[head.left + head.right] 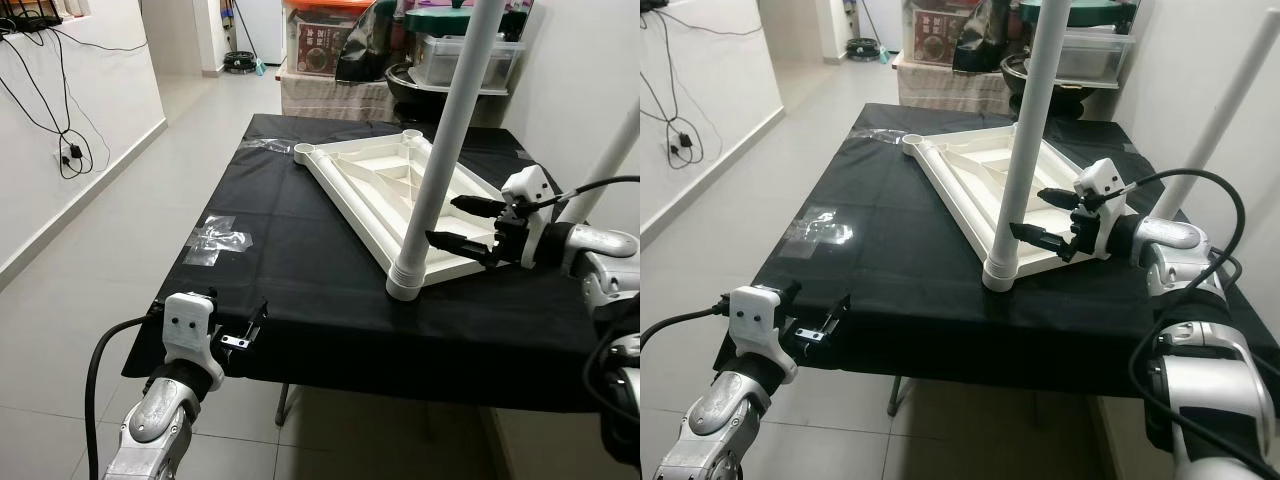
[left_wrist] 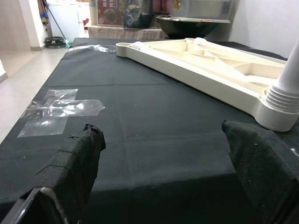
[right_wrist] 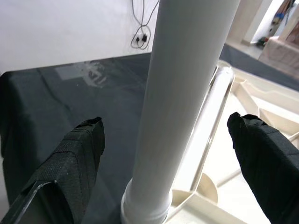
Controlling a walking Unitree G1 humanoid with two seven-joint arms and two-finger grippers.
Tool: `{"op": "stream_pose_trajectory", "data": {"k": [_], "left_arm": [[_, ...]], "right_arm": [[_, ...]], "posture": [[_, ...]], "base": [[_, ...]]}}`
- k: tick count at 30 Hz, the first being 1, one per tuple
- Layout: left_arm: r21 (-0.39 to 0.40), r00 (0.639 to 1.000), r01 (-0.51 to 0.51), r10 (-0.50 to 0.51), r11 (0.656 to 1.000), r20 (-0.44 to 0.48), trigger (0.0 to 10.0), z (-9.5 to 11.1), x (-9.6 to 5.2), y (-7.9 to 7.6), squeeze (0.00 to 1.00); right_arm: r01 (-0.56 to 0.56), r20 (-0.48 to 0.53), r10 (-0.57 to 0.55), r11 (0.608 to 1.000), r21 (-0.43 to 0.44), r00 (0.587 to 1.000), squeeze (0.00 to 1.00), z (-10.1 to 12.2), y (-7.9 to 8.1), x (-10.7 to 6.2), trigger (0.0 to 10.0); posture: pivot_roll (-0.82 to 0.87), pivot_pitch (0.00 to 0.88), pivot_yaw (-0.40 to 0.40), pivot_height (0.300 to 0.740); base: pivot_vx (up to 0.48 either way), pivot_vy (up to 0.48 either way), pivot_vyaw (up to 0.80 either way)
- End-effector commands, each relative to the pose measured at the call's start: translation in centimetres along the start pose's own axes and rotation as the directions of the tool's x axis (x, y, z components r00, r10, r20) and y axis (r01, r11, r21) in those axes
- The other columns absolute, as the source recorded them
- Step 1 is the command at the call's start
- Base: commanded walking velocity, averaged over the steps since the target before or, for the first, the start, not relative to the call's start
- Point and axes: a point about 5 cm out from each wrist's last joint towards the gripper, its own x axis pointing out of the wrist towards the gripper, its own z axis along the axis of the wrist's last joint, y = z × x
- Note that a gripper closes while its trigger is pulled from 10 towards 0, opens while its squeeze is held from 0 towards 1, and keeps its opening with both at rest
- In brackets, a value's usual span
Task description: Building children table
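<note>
A white children's table top [image 1: 385, 180] lies upside down on the black-covered table [image 1: 300, 270]. One white leg [image 1: 440, 150] stands upright in its near corner socket [image 1: 405, 285]. A second white leg [image 1: 612, 170] rises at the far right. My right gripper [image 1: 465, 222] is open just right of the near leg, one finger on each side of it without touching. In the right wrist view the leg [image 3: 182, 93] stands between the fingers [image 3: 70, 163]. My left gripper [image 1: 245, 335] is open at the table's near left edge, holding nothing.
Clear tape [image 1: 215, 240] is stuck on the cloth at the left. An empty corner socket [image 1: 303, 151] sits at the table top's far end. Boxes and a black wok [image 1: 440, 60] are stacked behind the table. Cables [image 1: 65, 150] hang on the left wall over tiled floor.
</note>
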Motion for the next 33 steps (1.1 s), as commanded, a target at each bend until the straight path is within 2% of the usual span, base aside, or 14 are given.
{"op": "stream_pose_trajectory", "data": {"k": [1, 8, 21, 33], "left_arm": [[0.000, 1.000, 0.002, -0.002, 1.000, 0.003, 10.0, 0.0, 0.0, -0.1, 0.00], [-0.001, 1.000, 0.005, -0.005, 1.000, 0.003, 10.0, 0.0, 0.1, -0.1, 0.00], [-0.002, 1.000, 0.009, -0.009, 1.000, 0.001, 10.0, 0.0, 0.1, -0.3, 0.00], [-0.001, 1.000, 0.005, -0.005, 1.000, 0.001, 10.0, -0.1, 0.1, -0.2, 0.00]], "right_arm": [[0.033, 0.032, -0.033, 0.999, 0.006, 0.999, 0.00, 0.3, -0.2, 0.3, 10.0], [0.053, 0.061, -0.054, 0.998, 0.022, 0.997, 0.00, 0.5, -0.1, 0.9, 10.0], [0.077, 0.135, -0.084, 0.995, 0.059, 0.987, 0.00, 0.8, 0.8, 3.2, 10.0], [0.113, 0.127, -0.122, 0.991, 0.074, 0.984, 0.00, 0.6, 1.0, 3.9, 10.0]], "posture": [[0.10, 0.000, -0.092, 0.740], [0.10, 0.000, -0.091, 0.740], [0.10, 0.000, -0.090, 0.740], [0.11, 0.000, -0.099, 0.740]], "base": [[0.000, 0.000, 0.00], [0.000, 0.000, 0.00], [0.000, 0.000, 0.00], [0.000, 0.000, 0.00]]}}
